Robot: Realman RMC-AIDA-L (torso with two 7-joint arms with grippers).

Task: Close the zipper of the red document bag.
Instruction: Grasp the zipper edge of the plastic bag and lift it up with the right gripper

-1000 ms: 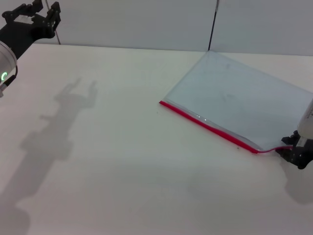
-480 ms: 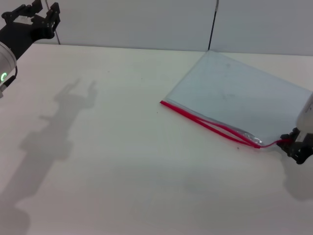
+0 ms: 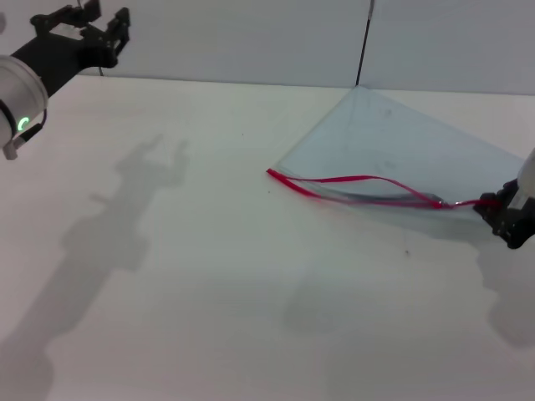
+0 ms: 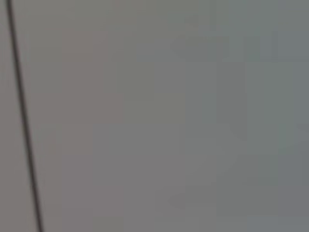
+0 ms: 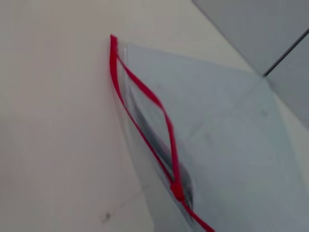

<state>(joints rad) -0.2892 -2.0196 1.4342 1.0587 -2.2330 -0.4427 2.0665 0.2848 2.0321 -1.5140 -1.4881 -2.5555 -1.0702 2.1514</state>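
Note:
The red document bag (image 3: 393, 142) lies at the right of the table, a translucent pale pouch with a red-trimmed front edge. Its zipper (image 3: 351, 179) gapes: the two red strips bow apart from the left corner to a small slider (image 3: 436, 203). My right gripper (image 3: 504, 219) at the right edge is shut on the zipper's red end, holding that corner slightly off the table. The right wrist view shows the bag (image 5: 217, 125), the parted zipper (image 5: 145, 92) and the slider (image 5: 177, 189). My left gripper (image 3: 92, 29) hangs open and high at the far left, away from the bag.
The white table (image 3: 209, 276) stretches left and in front of the bag, with arm shadows on it. A grey wall with a dark vertical seam (image 3: 364, 42) stands behind. The left wrist view shows only wall and a seam (image 4: 21, 121).
The bag's right end has been pulled up and back by my right gripper, and the red strips have spread apart into a wide loop. My left arm has shifted slightly right.

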